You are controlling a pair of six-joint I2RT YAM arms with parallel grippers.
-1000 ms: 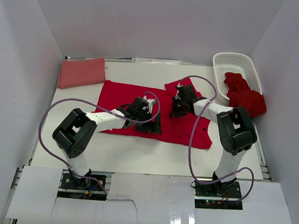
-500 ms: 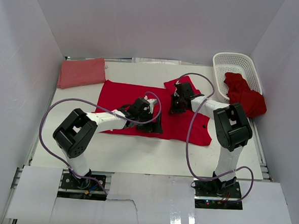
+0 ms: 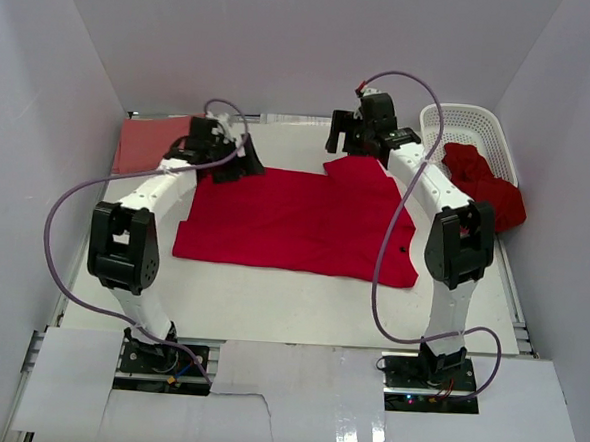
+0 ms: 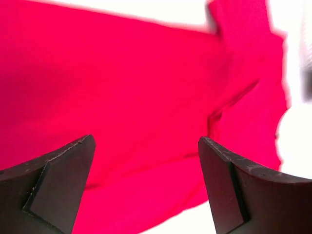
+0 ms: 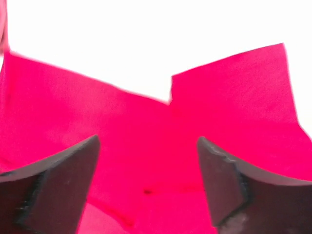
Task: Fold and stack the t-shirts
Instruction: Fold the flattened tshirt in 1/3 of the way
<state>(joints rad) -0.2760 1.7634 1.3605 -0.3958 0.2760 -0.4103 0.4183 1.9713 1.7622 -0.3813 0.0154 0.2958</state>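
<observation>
A crimson t-shirt (image 3: 295, 221) lies spread flat on the white table, one sleeve (image 3: 363, 170) at its far right corner. My left gripper (image 3: 238, 165) hovers open over the shirt's far left corner. In the left wrist view red cloth (image 4: 136, 97) fills the gap between the dark fingers (image 4: 53, 187), and nothing is gripped. My right gripper (image 3: 345, 146) hangs open just beyond the sleeve. The right wrist view has the sleeve (image 5: 234, 97) and the shirt body below open fingers (image 5: 234, 190). A folded salmon-pink t-shirt (image 3: 150, 142) lies at the far left.
A white lattice basket (image 3: 461, 121) stands at the far right corner, with a crumpled red t-shirt (image 3: 487, 193) spilling over its near rim. White walls close in the table on three sides. Purple cables loop from both arms.
Both arms have swung from the middle of the shirt to its far edge. The right gripper, shut a second ago, has opened. The shirt lies about as flat and wide as before.
</observation>
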